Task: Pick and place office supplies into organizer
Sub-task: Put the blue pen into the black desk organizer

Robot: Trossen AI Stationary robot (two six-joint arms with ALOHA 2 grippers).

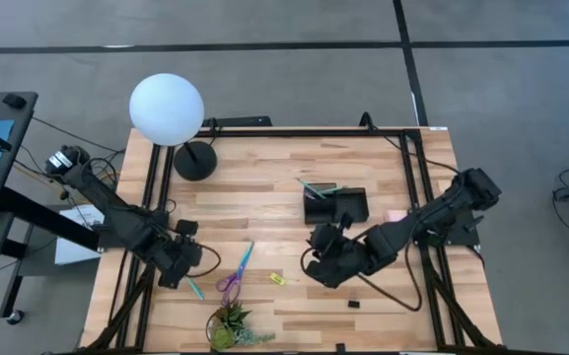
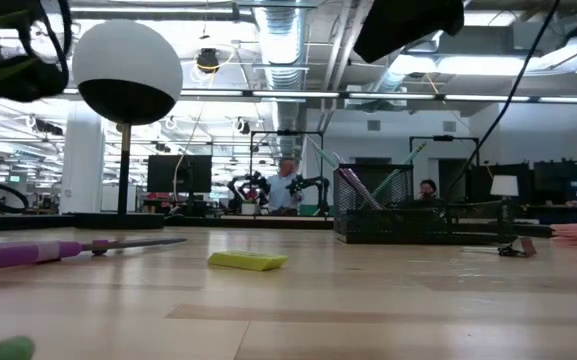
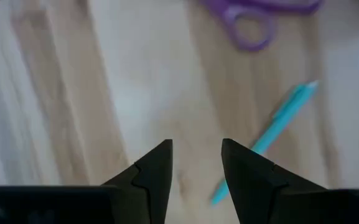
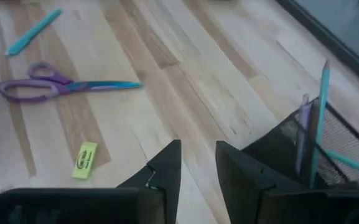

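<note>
Leftmost, the left gripper (image 1: 173,268) hangs over the front-left part of the wooden table (image 1: 264,197), its fingers (image 3: 157,168) standing apart with bare wood between them and nothing held. Just to its right and slightly nearer the table's front edge lies a teal pen (image 3: 272,134), close by one fingertip but not between the two. A little farther right of that gripper lie the purple-handled scissors (image 1: 235,271), flat on the wood, teal blades pointing toward the back. In front of the scissors, at the front edge, sits a small green plant (image 1: 230,330). Well behind the left gripper stands a lamp with a white globe (image 1: 167,108) on a round black base.

Between the two grippers lies a small yellow piece (image 1: 277,279), flat on the table, nearer the right gripper and to its left.

Then the right gripper (image 1: 321,258) hovers near the table's middle, its fingers (image 4: 167,171) parted by a narrow gap and empty. Just behind it and a touch to its right stands the black mesh organizer (image 1: 335,205), with thin pens (image 4: 321,118) leaning upright in it. In front of this gripper and to its right a tiny black clip (image 1: 354,303) lies on the wood. Farther right, past the arm, a pink pad (image 1: 394,215) shows beside the organizer.
</note>
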